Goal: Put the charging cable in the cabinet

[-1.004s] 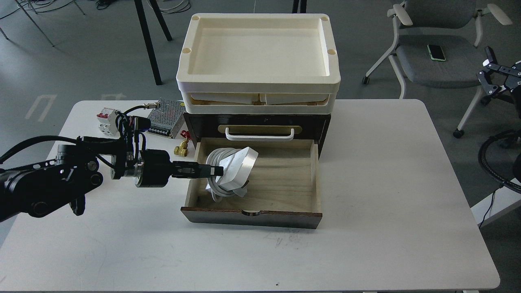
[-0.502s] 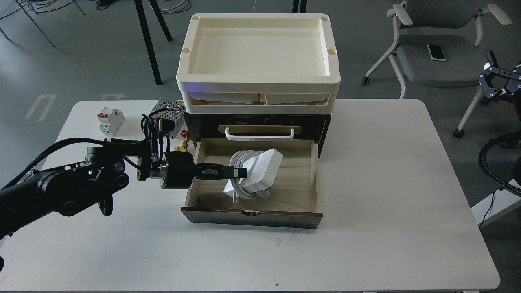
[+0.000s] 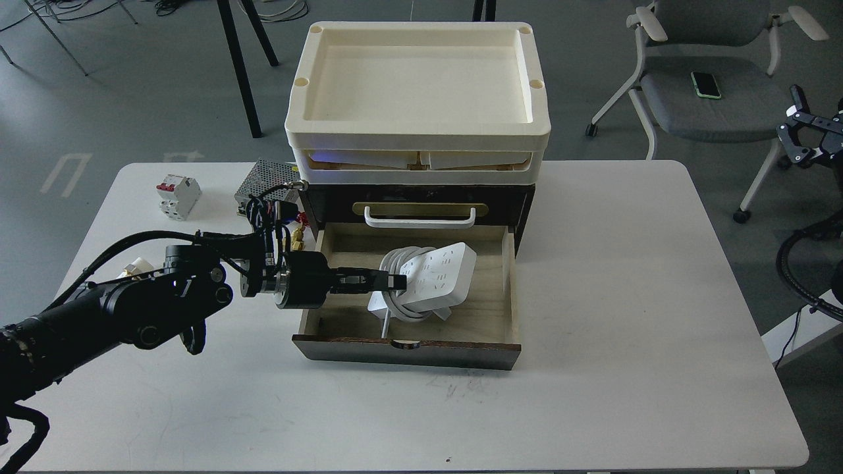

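1 white table (image 3: pixel 625 316) fills most of the frame. At its upper middle stands the cabinet (image 3: pixel 520 197), cream trays (image 3: pixel 418 135) stacked on top, its drawer (image 3: pixel 487 309) pulled open toward the lower edge. From the left, the left gripper (image 3: pixel 394 282) reaches over the drawer's side, closed on the charging cable (image 3: pixel 438 273), which sits tilted inside the drawer. At the right edge, the right gripper (image 3: pixel 800 128) is too small to judge. A circuit breaker (image 3: pixel 178 196) lies upper left.

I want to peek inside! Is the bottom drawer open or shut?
Open. The light-wood drawer is pulled out toward the camera, and the charging cable sits over its floor.
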You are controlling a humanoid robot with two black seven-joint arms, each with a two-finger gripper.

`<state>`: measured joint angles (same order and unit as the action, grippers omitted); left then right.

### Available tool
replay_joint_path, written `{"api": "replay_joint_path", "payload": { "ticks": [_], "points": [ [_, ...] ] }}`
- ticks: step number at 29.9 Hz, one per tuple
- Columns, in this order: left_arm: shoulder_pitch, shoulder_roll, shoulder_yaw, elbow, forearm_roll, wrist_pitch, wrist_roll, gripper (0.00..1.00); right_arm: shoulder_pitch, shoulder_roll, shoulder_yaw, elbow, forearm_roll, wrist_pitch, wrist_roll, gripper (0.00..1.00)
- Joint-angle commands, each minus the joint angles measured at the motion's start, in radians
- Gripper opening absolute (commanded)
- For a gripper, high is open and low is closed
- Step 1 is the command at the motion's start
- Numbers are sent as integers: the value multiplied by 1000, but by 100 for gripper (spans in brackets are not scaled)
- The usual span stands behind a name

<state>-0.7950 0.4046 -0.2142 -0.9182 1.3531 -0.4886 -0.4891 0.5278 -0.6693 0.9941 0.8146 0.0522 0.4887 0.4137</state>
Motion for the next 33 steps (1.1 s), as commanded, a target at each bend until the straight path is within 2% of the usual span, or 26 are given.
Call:
{"api": "replay_joint_path", "payload": {
  "ticks": [1,11,17,18,20,24,27,33],
  "points": [
    [16,-33,-2,41,-32,0,0,10,0,0,0,0,0,0,5,100],
    [16,-46,-2,62,-80,0,0,32,-8,-1,0,0,2,0,7,100],
    [17,-44,-5,62,-98,0,0,52,-17,-1,0,0,0,0,17,100],
    [17,-44,-4,62,-115,0,0,57,-17,-1,0,0,2,0,19,100],
    [16,-43,-5,62,-155,0,0,77,-17,-1,0,0,0,0,19,100],
    [10,-9,-36,59,-274,0,0,90,-17,-1,1,0,0,0,19,100],
    [20,60,-103,55,-342,0,0,95,-17,-1,9,0,2,0,19,100],
    [45,212,-119,58,-354,0,0,95,-18,-1,14,2,2,0,19,100]
  ]
}}
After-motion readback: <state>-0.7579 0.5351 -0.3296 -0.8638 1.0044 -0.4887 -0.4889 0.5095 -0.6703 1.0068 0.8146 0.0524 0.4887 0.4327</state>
